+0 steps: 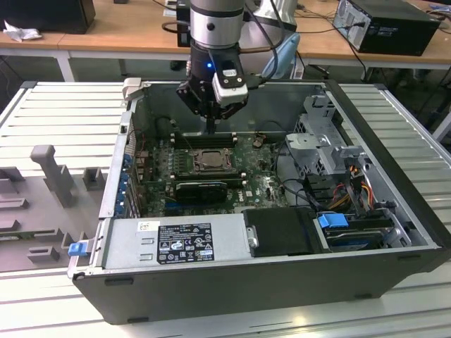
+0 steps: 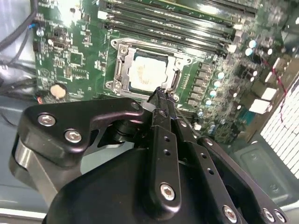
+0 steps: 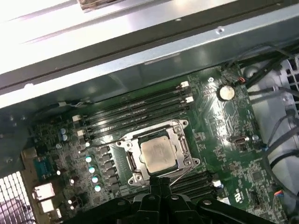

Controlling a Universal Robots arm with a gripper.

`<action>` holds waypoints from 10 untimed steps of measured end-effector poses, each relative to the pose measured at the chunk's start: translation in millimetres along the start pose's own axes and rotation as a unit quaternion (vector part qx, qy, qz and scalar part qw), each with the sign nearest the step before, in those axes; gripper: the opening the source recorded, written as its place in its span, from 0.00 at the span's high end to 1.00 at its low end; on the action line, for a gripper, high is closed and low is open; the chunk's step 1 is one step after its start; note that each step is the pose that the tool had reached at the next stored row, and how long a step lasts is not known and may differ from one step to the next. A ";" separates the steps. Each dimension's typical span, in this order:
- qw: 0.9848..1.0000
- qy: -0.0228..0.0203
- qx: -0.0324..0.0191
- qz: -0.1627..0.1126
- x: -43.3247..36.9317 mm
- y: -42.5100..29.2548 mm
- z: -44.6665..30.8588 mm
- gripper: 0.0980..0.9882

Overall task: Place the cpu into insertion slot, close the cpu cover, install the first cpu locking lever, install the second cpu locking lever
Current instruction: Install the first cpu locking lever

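The cpu (image 3: 158,155) lies flat in the insertion slot (image 3: 132,161) on the green board, its pale metal top (image 2: 146,73) showing in both wrist views. The silvery cpu cover (image 3: 179,129) lies down around the chip as a frame (image 2: 122,52). Thin wire locking levers show at the socket, one (image 3: 105,141) sticking up and out from a corner and one (image 3: 184,171) close to my fingertips. My gripper (image 1: 210,128) hangs just above the socket (image 1: 209,159), on its far side in the exterior view. Its fingers (image 2: 159,94) are shut together with nothing between them.
The open computer case (image 1: 394,141) walls in the board. Long black memory slots (image 3: 140,108) flank the socket, a black card (image 1: 202,189) lies in front, and cables (image 1: 296,186) and a drive cage (image 1: 320,134) fill the exterior view's right. A power supply (image 1: 176,243) lies along the near side.
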State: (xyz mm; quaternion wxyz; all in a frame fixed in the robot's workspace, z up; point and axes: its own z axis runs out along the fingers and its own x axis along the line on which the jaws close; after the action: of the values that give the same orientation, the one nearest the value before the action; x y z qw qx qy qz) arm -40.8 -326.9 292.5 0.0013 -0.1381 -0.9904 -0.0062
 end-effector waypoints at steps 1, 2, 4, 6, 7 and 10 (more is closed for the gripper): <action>1.000 0.000 0.000 -0.017 0.0 0.0 0.6 0.99; 0.999 0.000 0.000 -0.035 0.0 0.0 1.3 0.99; 0.996 0.001 0.000 -0.091 0.0 0.0 3.8 0.99; 0.991 0.002 0.001 -0.132 -0.1 -0.1 6.1 0.99; 0.989 0.002 0.001 -0.148 -0.1 -0.1 7.1 0.99; 0.983 0.002 0.001 -0.183 5.5 -1.7 10.5 0.99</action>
State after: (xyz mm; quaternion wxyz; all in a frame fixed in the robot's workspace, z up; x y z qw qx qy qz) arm -46.6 -327.0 282.0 0.0023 0.0457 -0.9989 -0.0059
